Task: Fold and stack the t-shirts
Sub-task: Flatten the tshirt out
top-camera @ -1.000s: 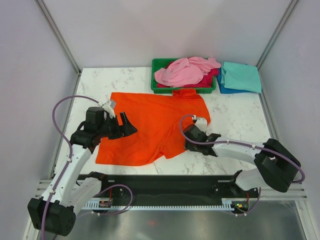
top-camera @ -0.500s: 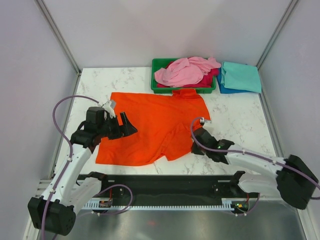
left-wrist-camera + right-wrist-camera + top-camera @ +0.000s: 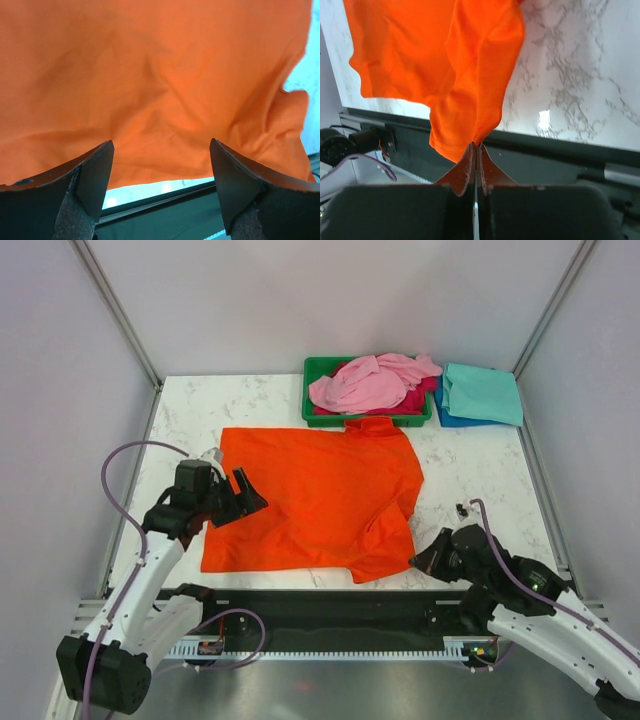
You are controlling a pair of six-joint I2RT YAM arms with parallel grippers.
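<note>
right pincer [image 3: 476, 148] dragged orange shirt [image 3: 320, 490] nearer | tray [image 3: 308, 390] holds pink shirt [image 3: 365, 385]

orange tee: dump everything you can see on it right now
The orange t-shirt is plain, bright, thin soft cloth, lightly creased. It lies spread mostly flat on the marble table, its far edge reaching the green tray. Its near right corner is bunched and pinched in the shut right gripper, stretching toward the table's near edge. The open left gripper sits at its left side; contact unclear.
</note>
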